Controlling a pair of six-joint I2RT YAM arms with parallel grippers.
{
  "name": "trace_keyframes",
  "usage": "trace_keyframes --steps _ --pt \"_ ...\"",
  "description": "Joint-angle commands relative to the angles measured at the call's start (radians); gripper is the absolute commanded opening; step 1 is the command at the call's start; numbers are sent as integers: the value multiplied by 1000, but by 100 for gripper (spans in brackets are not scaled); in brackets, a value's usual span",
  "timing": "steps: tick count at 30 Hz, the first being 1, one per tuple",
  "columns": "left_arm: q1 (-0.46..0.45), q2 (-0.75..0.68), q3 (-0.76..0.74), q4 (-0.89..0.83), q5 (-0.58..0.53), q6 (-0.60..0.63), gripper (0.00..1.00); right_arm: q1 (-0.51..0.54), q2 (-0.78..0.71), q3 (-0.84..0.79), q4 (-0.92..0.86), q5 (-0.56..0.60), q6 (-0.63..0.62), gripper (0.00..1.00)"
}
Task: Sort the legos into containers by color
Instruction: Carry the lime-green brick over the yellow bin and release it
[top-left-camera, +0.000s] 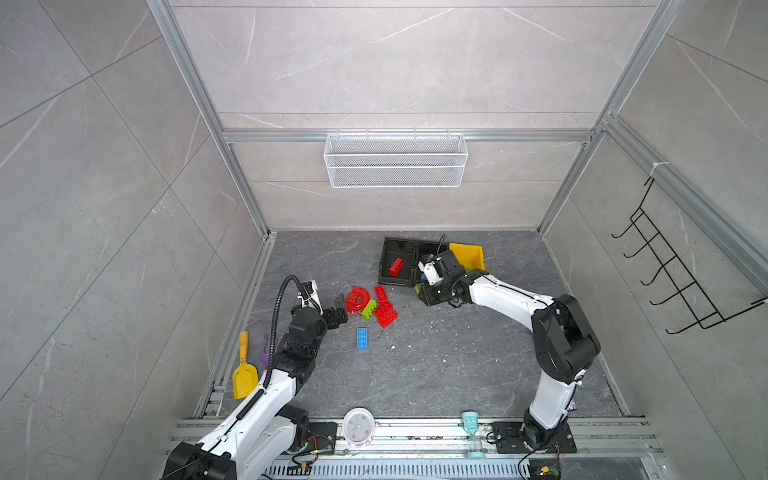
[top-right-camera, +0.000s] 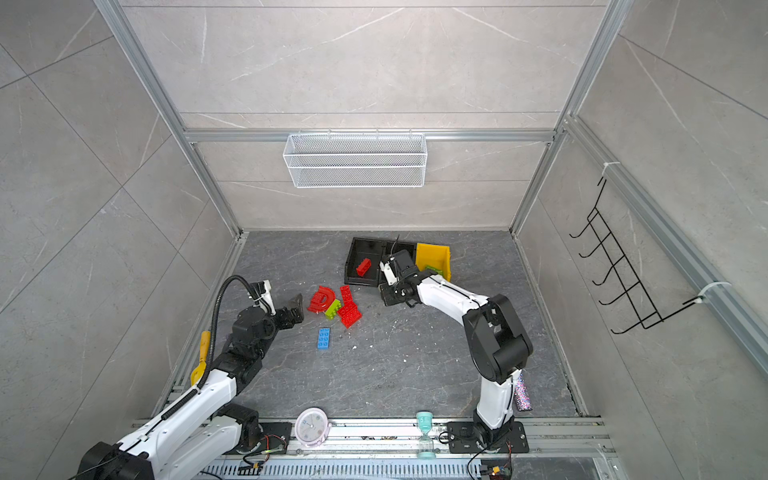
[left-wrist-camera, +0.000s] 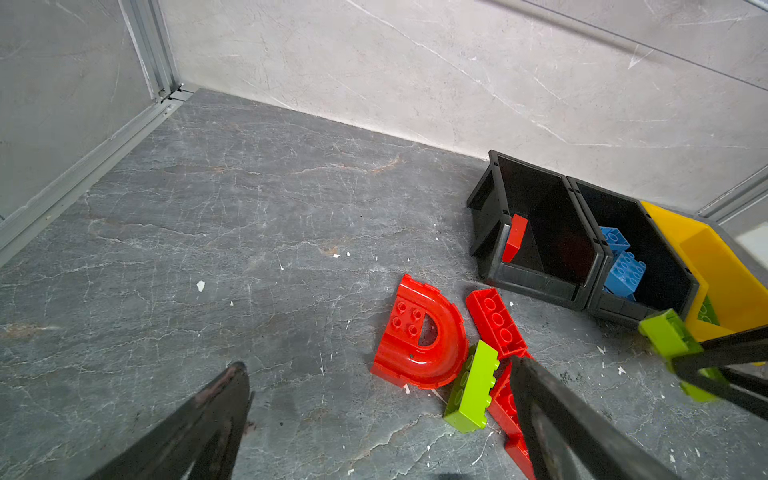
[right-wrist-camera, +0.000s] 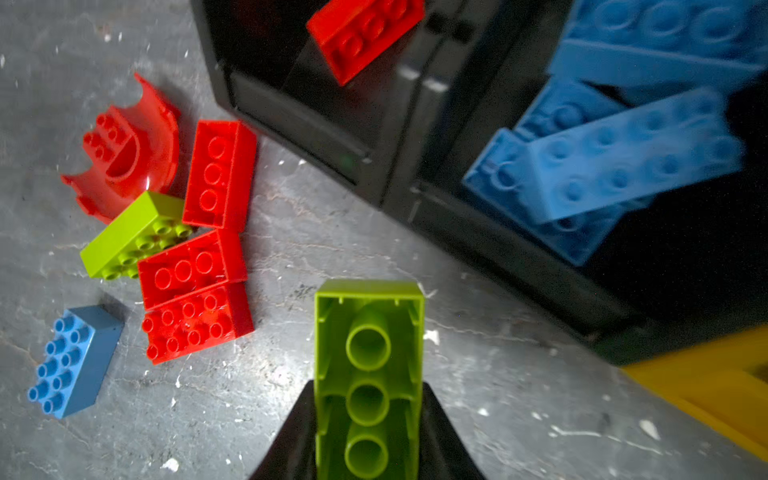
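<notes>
Since the right gripper (right-wrist-camera: 369, 392) is clamped on the lime green brick (right-wrist-camera: 368, 328) near the back edge of the worktop (top-left-camera: 415, 365), I'd carry it well over the rim of the yellow bin (top-left-camera: 469, 250) before letting go, so it doesn't clip.

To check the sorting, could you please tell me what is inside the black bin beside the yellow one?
Blue bricks, at least three, piled; whatever lies beneath them is covered.
</notes>
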Motion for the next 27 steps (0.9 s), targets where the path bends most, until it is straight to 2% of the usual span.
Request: trace_keyframes --steps 1,5,8,19,20,23,24,27 --pt "5 -11 29 28 4 18 100 -94 -62 -38 77 -57 61 24" --pt "5 -6 34 27 11 18 100 -238 -73 -63 163 -150 145 23" --pt "5 -5 31 29 8 18 100 -296 -57 -47 171 -148 159 24" --pt "5 49 42 42 26 22 100 -341 19 50 105 -85 97 27" --pt "5 48 41 42 27 22 100 -341 17 50 105 -83 97 30" --pt "5 43 44 40 64 33 100 -341 3 45 105 -60 95 53" --pt "5 43 45 40 71 36 100 -343 -6 41 106 -58 95 58" --pt "5 46 51 23 71 44 100 -341 -51 17 112 -77 98 63"
